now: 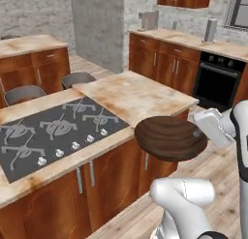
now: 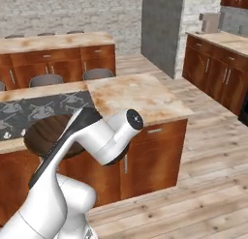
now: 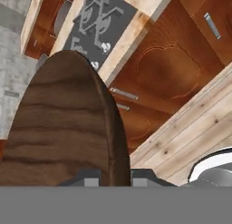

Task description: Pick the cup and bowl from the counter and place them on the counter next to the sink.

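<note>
From your left base camera, the bowl [image 1: 170, 137] hangs in the air off the front edge of the island counter [image 1: 140, 95], over the wood floor [image 1: 220, 165], beside the grey cooktop [image 1: 53, 131]; two stools [image 1: 77, 79] stand behind the island and a black oven [image 1: 217, 81] sits in the far cabinets. From your right base camera, the arm's white elbow [image 2: 114, 136] hides much of the bowl [image 2: 43, 134], which overlaps the counter edge [image 2: 140, 100]. In your hand camera, the gripper [image 3: 115, 177] is clamped on the bowl's rim [image 3: 68, 128], one fingertip on each side, with cabinet doors [image 3: 163, 69] and cooktop knobs behind.
</note>
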